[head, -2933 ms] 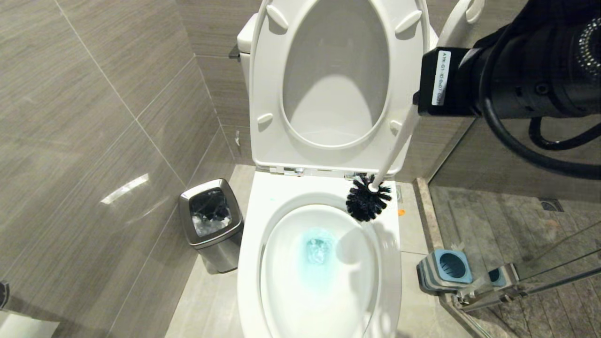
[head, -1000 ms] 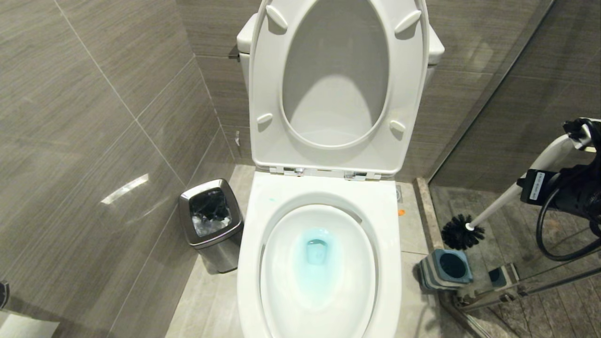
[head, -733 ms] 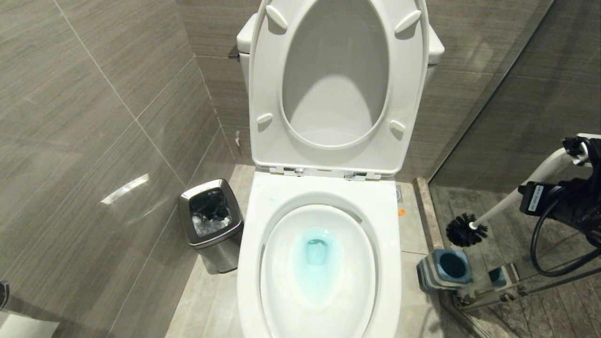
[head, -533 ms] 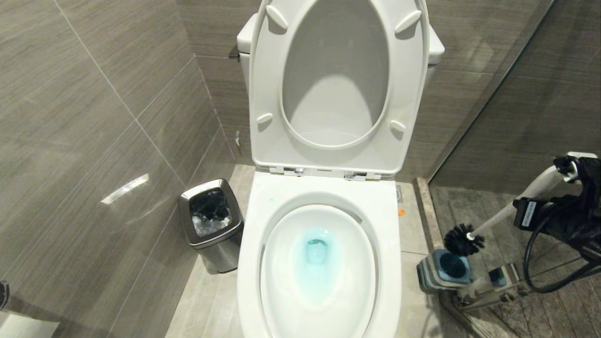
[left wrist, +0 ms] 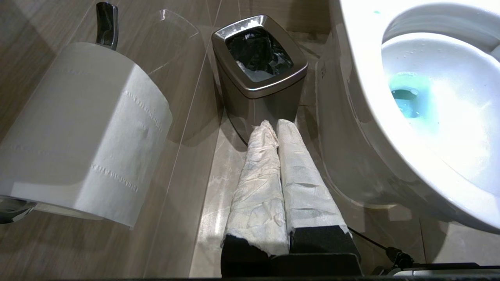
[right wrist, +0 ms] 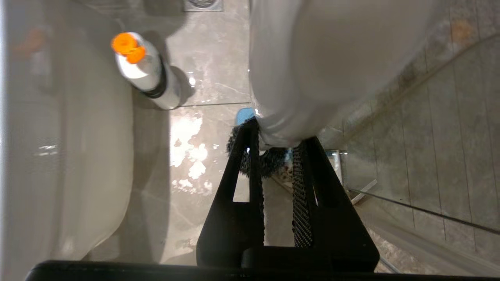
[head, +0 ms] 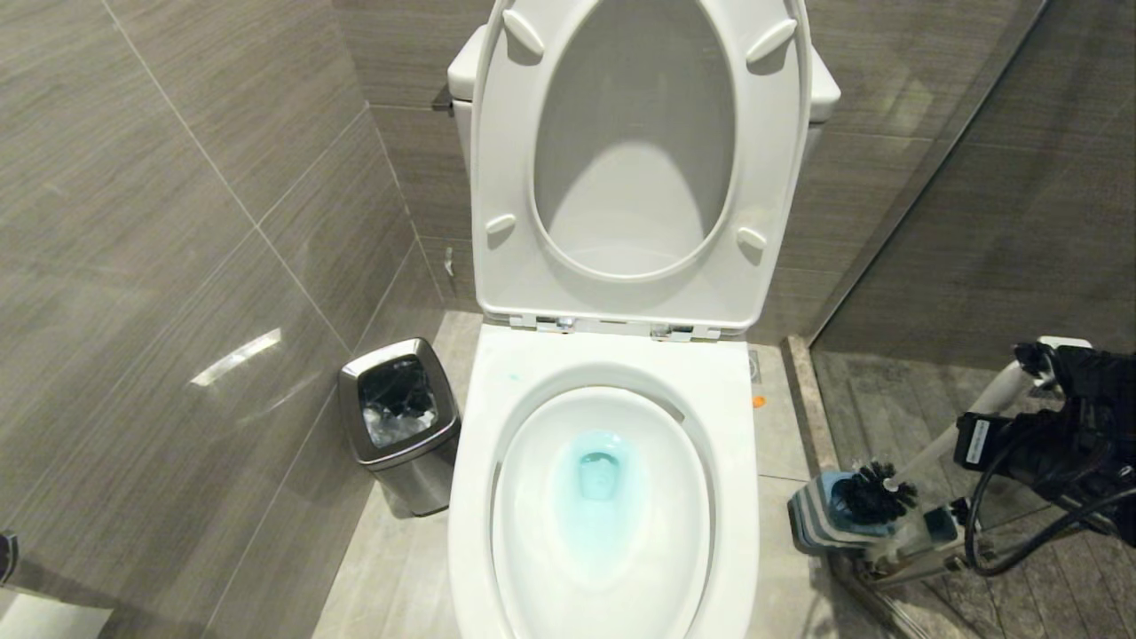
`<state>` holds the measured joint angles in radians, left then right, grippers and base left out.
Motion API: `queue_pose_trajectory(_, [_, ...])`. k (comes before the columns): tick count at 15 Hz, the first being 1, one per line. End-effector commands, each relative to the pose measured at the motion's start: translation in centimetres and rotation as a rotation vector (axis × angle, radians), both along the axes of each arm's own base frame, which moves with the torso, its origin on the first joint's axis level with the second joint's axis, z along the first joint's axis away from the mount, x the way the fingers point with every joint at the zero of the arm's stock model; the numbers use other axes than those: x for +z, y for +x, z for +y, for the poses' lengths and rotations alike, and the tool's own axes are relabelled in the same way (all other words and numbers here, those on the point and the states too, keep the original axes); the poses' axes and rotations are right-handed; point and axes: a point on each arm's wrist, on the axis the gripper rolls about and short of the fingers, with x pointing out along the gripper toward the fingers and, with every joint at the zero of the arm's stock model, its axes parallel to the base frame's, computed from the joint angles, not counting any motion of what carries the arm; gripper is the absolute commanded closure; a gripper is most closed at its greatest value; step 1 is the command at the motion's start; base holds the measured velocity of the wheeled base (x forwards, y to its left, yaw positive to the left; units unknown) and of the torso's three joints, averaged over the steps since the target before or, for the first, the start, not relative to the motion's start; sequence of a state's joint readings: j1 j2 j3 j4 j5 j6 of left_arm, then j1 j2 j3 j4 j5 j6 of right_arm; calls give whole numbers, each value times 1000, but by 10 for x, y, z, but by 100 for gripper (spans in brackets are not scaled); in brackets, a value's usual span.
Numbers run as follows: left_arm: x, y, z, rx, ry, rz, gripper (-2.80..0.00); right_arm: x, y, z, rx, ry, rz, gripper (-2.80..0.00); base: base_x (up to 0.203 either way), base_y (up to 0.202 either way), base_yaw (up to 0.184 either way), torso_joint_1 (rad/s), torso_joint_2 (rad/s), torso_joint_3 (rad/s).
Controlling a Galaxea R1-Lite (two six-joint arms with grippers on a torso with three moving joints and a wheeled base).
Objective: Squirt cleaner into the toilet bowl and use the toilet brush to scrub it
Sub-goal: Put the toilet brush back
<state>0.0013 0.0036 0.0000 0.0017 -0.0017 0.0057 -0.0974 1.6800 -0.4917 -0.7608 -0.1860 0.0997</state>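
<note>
The white toilet bowl (head: pixel 470 506) stands open with its seat and lid raised, and turquoise cleaner (head: pixel 599 484) pools at its bottom. In the left wrist view the bowl (left wrist: pixel 363 78) and the cleaner (left wrist: pixel 406 97) show too. To the right of the toilet, my right gripper (head: pixel 1037 366) is shut on the toilet brush's white handle (head: pixel 994 404). The black bristle head (head: pixel 874 499) is just above the mouth of the blue-grey holder (head: pixel 812 519). In the right wrist view the gripper (right wrist: pixel 275 136) clamps the handle (right wrist: pixel 332 58) above the bristles (right wrist: pixel 269 160). My left gripper (left wrist: pixel 272 127), fingers wrapped in white, is shut and empty.
A steel bin (head: pixel 399 422) stands on the floor left of the toilet, just ahead of the left gripper. A toilet roll (left wrist: pixel 86 128) hangs on the left wall. A white bottle with an orange cap (right wrist: pixel 144 70) stands beside the toilet base. A glass shower partition (head: pixel 932 559) runs behind the holder.
My right arm has carried the brush from over the bowl to the right, then lowered it until the bristle head was just above the holder. The left arm has not moved.
</note>
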Motion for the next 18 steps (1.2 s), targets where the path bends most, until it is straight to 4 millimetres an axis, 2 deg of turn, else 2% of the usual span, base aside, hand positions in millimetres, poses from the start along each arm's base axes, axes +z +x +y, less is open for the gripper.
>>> queue_pose_trajectory(1, [0,0,0,1,0,0,0,-18,8,-7,-23,5,48,0,0,0,0,0,0,0])
queue_pose_trajectory(9, [0,0,0,0,0,-1,0,-42,31,-14,-37,1,6,0,0,0,0,0,0,0])
queue_pose_trajectory(18, [0,0,0,2,0,-1,0,-57,42,-17,-42,2,9,0,0,0,0,0,0,0])
